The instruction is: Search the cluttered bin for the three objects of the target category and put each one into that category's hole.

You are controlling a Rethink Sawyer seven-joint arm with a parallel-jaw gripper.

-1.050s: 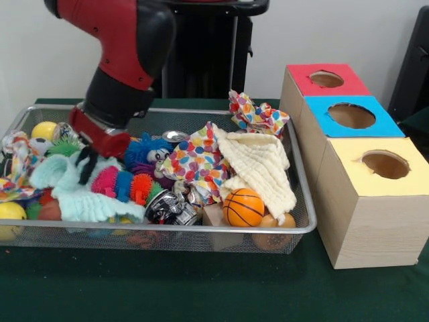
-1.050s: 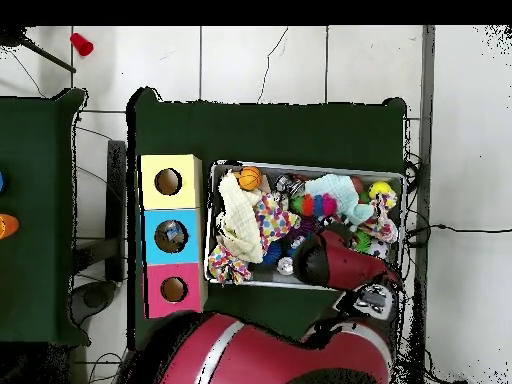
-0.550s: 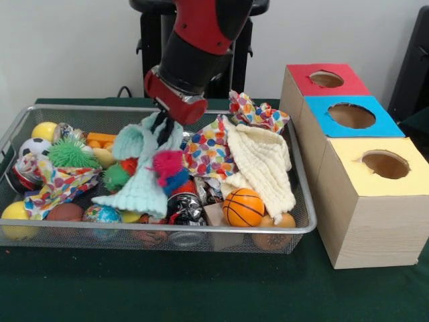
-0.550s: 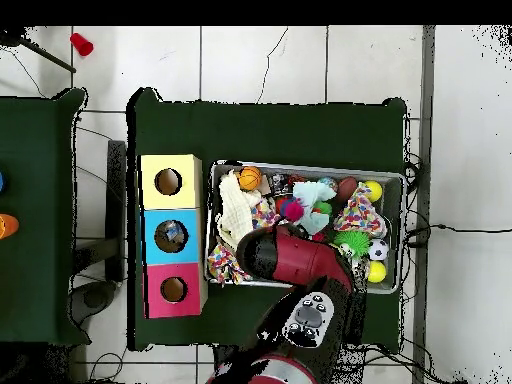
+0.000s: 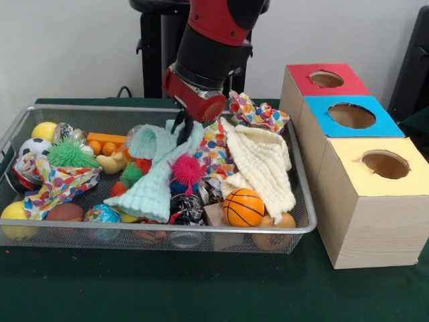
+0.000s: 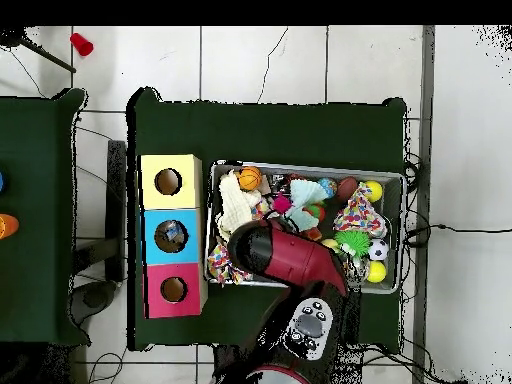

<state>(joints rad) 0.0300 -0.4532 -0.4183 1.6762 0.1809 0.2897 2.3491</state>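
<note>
My gripper (image 5: 182, 126) is shut on a mint-green knitted cloth (image 5: 151, 186), holding its top edge just above the middle of the wire bin (image 5: 161, 229). The cloth hangs from the gripper and trails down to the left over the toys. A pink spiky ball (image 5: 188, 170) lies against it. Three hole boxes stand right of the bin: red (image 5: 326, 79), blue (image 5: 352, 115) and yellow (image 5: 385, 164). In the overhead view the arm (image 6: 280, 252) covers the gripper, and the mint cloth (image 6: 308, 192) shows beyond it.
A cream muslin cloth (image 5: 261, 164) and a spotted cloth (image 5: 258, 115) drape the bin's right end. A small basketball (image 5: 243, 206), green spiky ball (image 5: 70, 154), another spotted cloth (image 5: 53, 184) and several balls fill the rest. The blue box's hole (image 6: 172, 236) holds something.
The arm has swung from the bin's left end to its middle, dragging the mint cloth along and lifting it. Toys beneath were uncovered and shifted.
</note>
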